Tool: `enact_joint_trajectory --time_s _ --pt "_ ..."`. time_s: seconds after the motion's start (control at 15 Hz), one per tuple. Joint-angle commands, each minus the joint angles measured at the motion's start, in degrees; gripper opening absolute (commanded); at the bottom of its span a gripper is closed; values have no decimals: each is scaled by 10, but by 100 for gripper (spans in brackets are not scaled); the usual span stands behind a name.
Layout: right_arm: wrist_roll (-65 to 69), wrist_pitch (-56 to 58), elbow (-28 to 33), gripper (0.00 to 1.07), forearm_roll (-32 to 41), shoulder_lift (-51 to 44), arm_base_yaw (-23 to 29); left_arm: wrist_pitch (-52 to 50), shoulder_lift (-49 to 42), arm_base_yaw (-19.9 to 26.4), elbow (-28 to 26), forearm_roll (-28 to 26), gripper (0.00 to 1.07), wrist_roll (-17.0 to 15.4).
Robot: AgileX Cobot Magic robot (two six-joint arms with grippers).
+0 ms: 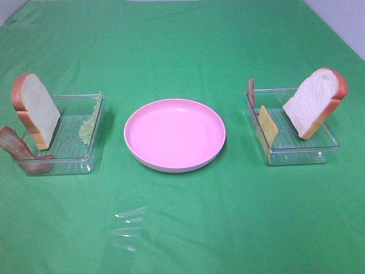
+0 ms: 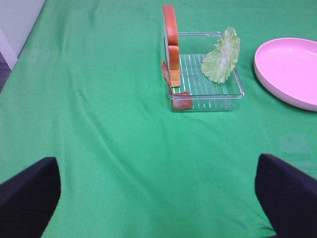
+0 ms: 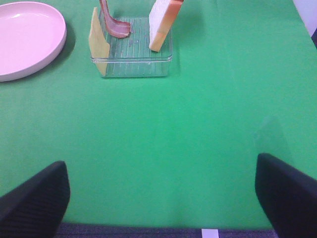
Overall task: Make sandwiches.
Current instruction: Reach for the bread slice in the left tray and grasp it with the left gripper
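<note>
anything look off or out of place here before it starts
The bacon strip droops over the outer front corner of the left tray, partly outside it. What looks like a clear plastic piece lies loose on the cloth in front of the pink plate. Nothing spilled.

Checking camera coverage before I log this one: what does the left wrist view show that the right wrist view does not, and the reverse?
Only the left wrist view: the left tray with a bread slice standing on edge, a lettuce leaf and a bacon strip at its corner, plus the open left gripper.
Only the right wrist view: the right tray with a cheese slice, a second bacon strip and a second bread slice, plus the open right gripper.
Both: the pink plate and the green cloth.
</note>
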Motion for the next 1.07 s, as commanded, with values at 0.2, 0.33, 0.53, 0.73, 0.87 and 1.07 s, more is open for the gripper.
enact_joint_trajectory --time_s 0.2,0.33,0.53,0.73,0.87,1.07 --pt "-6 -4 -2 99 1 -15 0 -1 -9 2 1 -3 100 -3" --pt "-6 -4 -2 99 1 -15 0 -1 -9 2 1 -3 100 -3" --pt "-6 -4 -2 99 1 -15 0 -2 -9 2 1 1 100 -3" --pt "-6 -4 -2 99 1 -15 0 37 95 2 -27 -19 100 -3" --pt "-6 -4 -2 99 1 -15 0 66 238 2 -80 -18 100 -3" --pt "-6 -4 -2 99 1 -15 0 84 437 2 -174 1 100 -3"
